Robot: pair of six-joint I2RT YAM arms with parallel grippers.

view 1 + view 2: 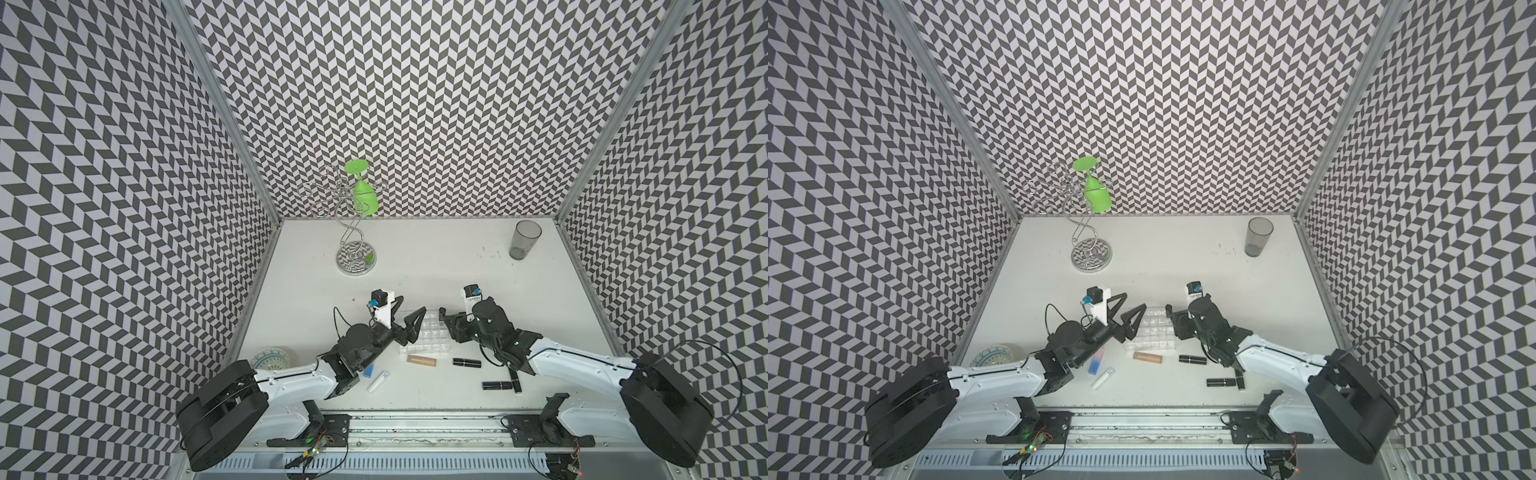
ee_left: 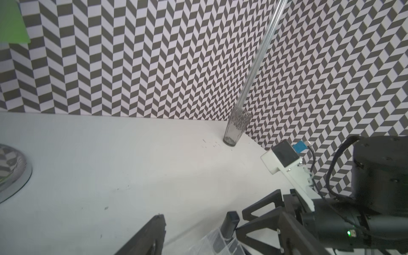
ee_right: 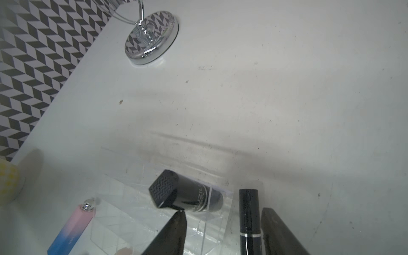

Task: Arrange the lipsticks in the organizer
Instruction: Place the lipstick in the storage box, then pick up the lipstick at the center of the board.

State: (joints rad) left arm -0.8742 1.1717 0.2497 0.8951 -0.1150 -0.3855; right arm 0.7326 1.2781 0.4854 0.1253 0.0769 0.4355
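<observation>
Loose lipsticks (image 1: 422,360) lie before the organizer (image 1: 428,337), tumbler (image 1: 524,240) behind.

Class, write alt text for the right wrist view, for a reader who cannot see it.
A black lipstick leans in a cell of the clear organizer, and a second black lipstick sits between the open fingers of the right gripper. A pink-to-blue lipstick lies beside the organizer; a chrome stand base sits farther off.
</observation>
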